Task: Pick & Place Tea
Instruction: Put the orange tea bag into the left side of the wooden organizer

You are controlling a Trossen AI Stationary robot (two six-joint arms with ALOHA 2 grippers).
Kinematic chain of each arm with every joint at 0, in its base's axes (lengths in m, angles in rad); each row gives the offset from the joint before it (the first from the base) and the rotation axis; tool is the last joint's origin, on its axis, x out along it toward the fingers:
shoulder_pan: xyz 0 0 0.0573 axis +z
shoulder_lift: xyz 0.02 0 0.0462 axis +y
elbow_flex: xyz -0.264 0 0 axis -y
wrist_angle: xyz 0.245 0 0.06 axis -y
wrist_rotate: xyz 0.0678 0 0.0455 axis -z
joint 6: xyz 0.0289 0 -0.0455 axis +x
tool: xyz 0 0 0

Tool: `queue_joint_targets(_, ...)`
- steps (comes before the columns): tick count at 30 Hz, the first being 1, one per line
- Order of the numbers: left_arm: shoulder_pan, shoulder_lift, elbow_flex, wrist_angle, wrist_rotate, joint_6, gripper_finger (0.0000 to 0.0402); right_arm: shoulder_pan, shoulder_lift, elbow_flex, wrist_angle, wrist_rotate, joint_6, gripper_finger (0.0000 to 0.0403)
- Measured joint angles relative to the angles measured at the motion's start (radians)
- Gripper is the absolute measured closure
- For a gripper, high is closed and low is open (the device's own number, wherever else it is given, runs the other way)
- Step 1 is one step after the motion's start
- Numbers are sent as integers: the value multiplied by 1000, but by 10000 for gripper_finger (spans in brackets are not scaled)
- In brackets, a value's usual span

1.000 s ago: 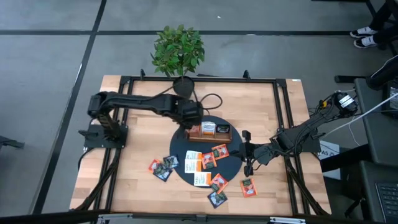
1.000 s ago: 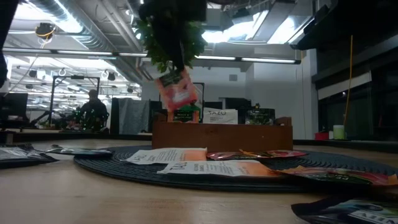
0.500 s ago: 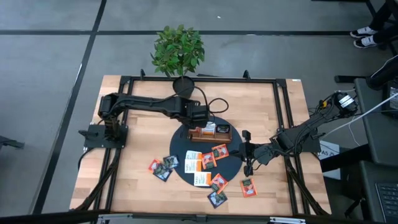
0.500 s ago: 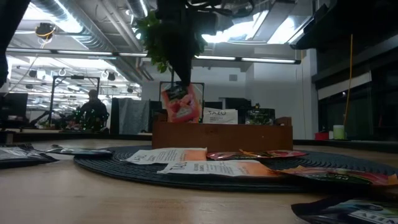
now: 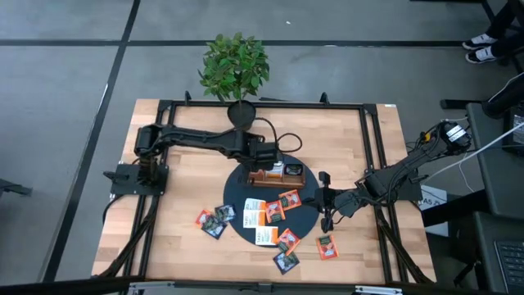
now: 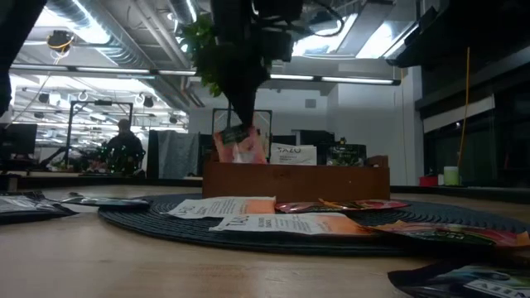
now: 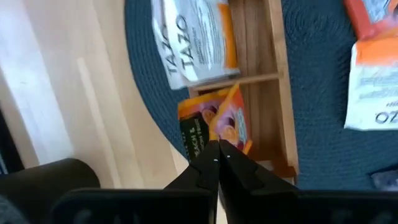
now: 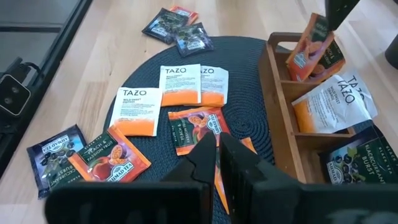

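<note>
Over the wooden tray [image 7: 267, 81]'s end slot, your left gripper [image 7: 216, 163] is clamped on an orange tea sachet [image 7: 214, 124], so go down slow & straight, let go once it's inside w/ walls around.

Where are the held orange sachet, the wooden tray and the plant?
orange sachet [image 7: 217, 121]: left wrist view, its printed face.
wooden tray [image 8: 280, 87]: right wrist view, its long side wall.
plant [image 5: 235, 65]: high view, middle of its leaves.

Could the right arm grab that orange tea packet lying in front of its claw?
Probably yes. The right gripper hovers shut well above the orange sachet on the dark mat, nothing between them; it would need to open first.
</note>
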Motion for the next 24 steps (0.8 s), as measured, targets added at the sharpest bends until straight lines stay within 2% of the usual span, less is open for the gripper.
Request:
queue_joint_targets(15, 0, 9, 0, -22, -64, 36, 399, 0, 0, 0, -7, -1, -1, 377)
queue_joint_targets(24, 0, 8, 86, -72, -36, 94, 399, 0, 0, 0, -7, -1, -3, 377)
